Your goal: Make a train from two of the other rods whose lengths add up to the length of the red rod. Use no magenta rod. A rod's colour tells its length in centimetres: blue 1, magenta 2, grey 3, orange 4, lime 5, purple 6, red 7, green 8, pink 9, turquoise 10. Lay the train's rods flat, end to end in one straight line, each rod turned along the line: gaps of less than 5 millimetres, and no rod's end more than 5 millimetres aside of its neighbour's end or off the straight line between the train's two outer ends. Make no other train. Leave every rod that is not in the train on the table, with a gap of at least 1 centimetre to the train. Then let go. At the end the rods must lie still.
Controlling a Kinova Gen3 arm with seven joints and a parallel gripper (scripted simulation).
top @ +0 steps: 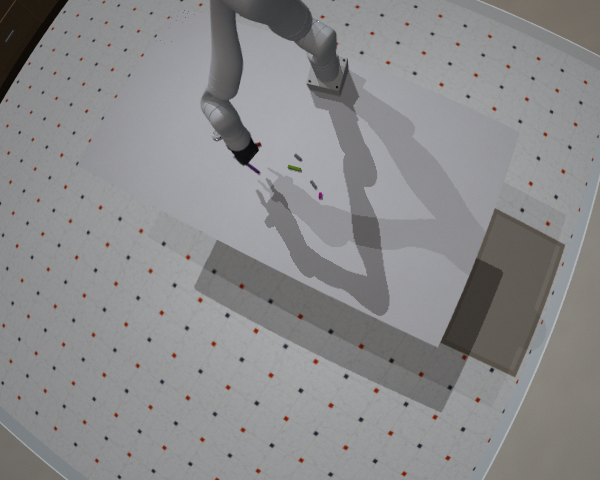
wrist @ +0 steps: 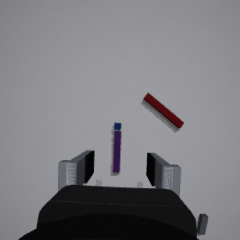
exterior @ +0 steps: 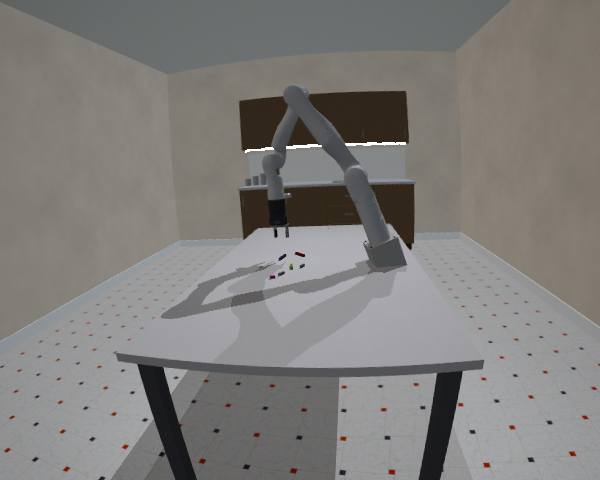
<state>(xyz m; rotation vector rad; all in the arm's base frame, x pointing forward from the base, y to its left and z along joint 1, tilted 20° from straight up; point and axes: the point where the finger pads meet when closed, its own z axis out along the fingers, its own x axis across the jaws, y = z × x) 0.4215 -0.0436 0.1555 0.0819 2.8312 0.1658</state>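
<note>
In the wrist view a purple rod [wrist: 116, 151] lies flat on the table with a small blue rod [wrist: 117, 126] right at its far end, both along one line. My gripper [wrist: 120, 163] is open and raised above them, its fingers wide on either side of the purple rod's near end without touching it. The red rod [wrist: 163, 110] lies at an angle to the right, apart from them. In the top view the gripper [top: 245, 155] hangs over the purple rod [top: 253, 168]. In the exterior view the gripper [exterior: 280, 231] is well above the purple rod [exterior: 282, 256] and the red rod [exterior: 300, 253].
A lime rod [top: 294, 167], two grey rods [top: 297, 157] [top: 313, 183] and a magenta rod [top: 320, 195] lie to the right of the train, well apart from it. The arm's base [top: 330, 82] stands at the table's far side.
</note>
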